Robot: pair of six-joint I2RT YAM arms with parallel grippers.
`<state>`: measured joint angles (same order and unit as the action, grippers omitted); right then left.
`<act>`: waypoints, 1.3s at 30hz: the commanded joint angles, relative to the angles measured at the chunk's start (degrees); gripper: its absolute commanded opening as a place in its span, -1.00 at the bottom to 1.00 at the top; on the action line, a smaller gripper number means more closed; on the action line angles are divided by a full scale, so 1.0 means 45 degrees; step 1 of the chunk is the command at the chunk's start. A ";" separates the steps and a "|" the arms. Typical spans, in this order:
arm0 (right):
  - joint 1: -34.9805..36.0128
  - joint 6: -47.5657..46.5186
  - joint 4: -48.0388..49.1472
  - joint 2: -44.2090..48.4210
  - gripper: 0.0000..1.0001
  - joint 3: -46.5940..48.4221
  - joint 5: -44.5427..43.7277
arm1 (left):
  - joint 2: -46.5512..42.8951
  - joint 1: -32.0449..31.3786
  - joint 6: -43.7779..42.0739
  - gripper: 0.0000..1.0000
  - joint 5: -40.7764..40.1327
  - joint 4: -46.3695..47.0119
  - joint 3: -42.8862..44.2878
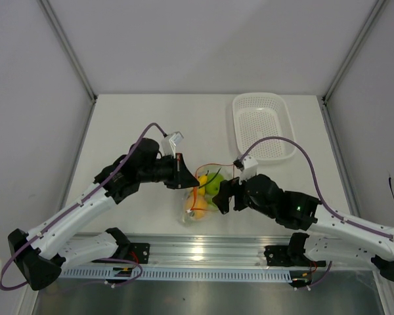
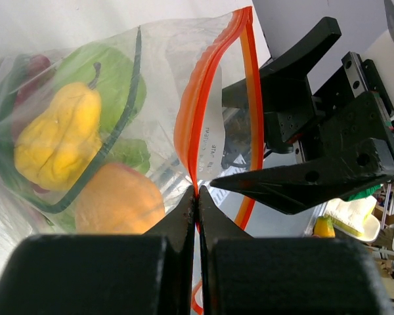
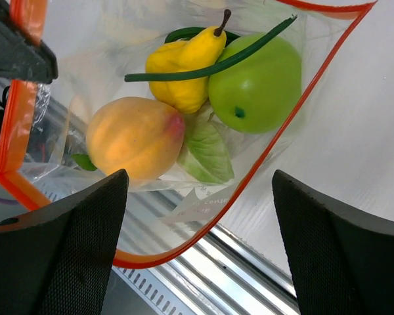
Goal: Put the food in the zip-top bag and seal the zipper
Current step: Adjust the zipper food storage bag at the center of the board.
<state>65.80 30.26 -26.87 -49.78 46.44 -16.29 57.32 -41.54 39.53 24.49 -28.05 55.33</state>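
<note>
We saw the left gripper [image 2: 196,191] pinching the thin red-orange zipper strip [image 2: 182,118] of the clear crinkly plastic bag [image 2: 164,52]; toy produce [image 3: 134,134] lay inside. The right gripper [image 3: 198,180] stood spread astride the mouth, which seemed unsealed. We judged it should pinch beside the left fingertips, then slide away.

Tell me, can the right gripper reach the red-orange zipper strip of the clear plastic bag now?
Probably yes: the open right gripper faces the red-orange zipper strip with nothing in between; the left gripper pinches it partway along one side.
</note>
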 commanded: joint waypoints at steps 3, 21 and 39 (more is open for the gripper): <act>-0.0208 0.0132 0.0854 -0.0461 0.72 0.0970 -0.0852 | -0.0101 0.0012 -0.0502 -0.99 0.0241 -0.0289 0.0400; -0.3372 -0.0980 0.2143 -0.2647 -0.48 0.2277 0.2876 | -0.0295 0.0032 -0.0874 -0.99 0.0787 -0.0387 0.0283; -0.4486 -0.2545 0.2437 -0.8293 -0.14 0.7630 0.8935 | -0.0883 -0.0691 0.1020 -0.99 0.0144 0.1097 -0.0675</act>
<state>45.41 20.43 -16.43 -88.38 77.84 20.01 53.08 -44.29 41.28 25.71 -27.16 51.31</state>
